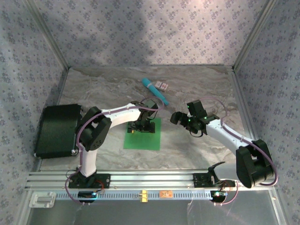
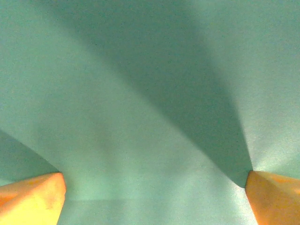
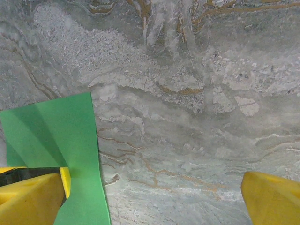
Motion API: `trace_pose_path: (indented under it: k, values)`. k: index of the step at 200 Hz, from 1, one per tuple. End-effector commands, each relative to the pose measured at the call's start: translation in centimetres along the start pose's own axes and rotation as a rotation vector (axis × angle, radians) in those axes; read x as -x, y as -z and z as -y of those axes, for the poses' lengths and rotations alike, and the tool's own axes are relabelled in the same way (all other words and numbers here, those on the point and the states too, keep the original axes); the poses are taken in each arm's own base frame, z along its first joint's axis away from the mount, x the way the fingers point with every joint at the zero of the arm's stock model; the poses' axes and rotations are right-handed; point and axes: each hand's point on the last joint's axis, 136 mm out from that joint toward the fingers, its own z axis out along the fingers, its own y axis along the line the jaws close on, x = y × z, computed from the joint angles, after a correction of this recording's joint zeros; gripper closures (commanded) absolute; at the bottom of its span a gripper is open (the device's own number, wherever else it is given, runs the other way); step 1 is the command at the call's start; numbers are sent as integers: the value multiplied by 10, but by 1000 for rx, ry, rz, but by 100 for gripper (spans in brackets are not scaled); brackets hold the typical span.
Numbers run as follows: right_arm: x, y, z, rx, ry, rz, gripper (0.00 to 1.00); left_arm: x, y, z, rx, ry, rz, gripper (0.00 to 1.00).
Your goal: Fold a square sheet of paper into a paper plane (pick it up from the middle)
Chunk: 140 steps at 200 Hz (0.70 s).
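Note:
The square sheet of paper (image 1: pixel 143 137) lies bright green on the marble table, in front of the left arm. My left gripper (image 1: pixel 142 125) stands low over the sheet's far half. In the left wrist view the square sheet of paper (image 2: pixel 140 93) spans the frame, and the left gripper (image 2: pixel 152 180) is open with bare paper between its orange fingertips (image 2: pixel 35 197). My right gripper (image 1: pixel 188 121) hovers open to the right of the sheet. In the right wrist view its left finger (image 3: pixel 33 197) overlaps the square sheet of paper (image 3: pixel 51 136) near its right edge, and bare table lies at the right gripper (image 3: pixel 154 192). The paper plane is out of view.
A teal cylindrical stick (image 1: pixel 155 91) lies behind the sheet, with a small pinkish packet (image 1: pixel 162 86) beside it. A black case (image 1: pixel 58 131) sits at the table's left edge. Patterned walls close in the back and both sides.

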Motion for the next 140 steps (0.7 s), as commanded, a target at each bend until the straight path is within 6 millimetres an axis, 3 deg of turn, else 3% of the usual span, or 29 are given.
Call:
trace_pose_path:
  k: [1,86,140]
  values:
    - [4,2,-5,-9,16,-1,1,-22,-36,-16,87,-14,-89,4]
    - [4,1,-7,-5,17,5,1,-15,-23,-9,61,-31,-41,9]
    - [13,10,-7,-8,18,75,1,-3,-4,1,7,-66,42,36]
